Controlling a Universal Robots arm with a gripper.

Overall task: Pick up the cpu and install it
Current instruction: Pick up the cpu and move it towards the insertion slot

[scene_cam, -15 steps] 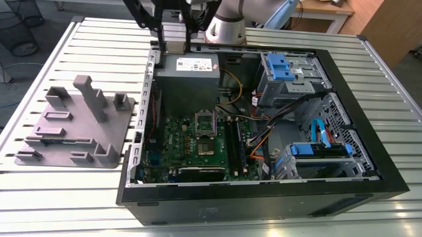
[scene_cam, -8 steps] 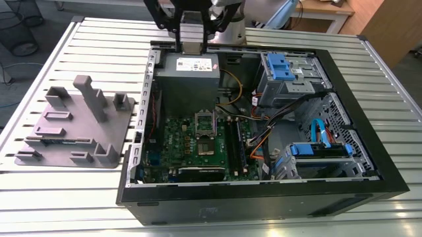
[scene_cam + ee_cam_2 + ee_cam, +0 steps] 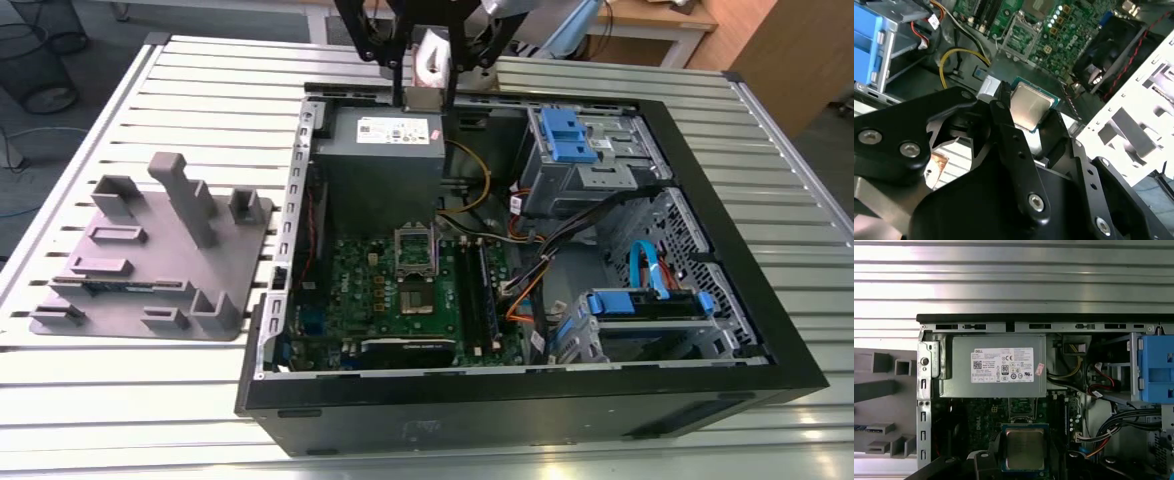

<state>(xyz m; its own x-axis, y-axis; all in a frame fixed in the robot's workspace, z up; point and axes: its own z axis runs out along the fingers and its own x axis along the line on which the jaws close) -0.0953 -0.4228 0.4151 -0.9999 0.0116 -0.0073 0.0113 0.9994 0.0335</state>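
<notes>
Slatted metal table (image 3: pixel 120 400) carries an open computer case (image 3: pixel 534 405). At its twelve o'clock edge, the gripper (image 3: pixel 431 70) is clamped on the cpu (image 3: pixel 1029 107). Hold it level, corners matched to the socket (image 3: pixel 1021 37) toward six o'clock.

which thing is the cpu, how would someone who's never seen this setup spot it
Find the open black computer case on the slatted table, then the grey power supply with a white label inside. Above it the black gripper clamps the cpu: a small flat square with shiny silver top and greenish rim, the one part held in the air, not mounted.
</notes>
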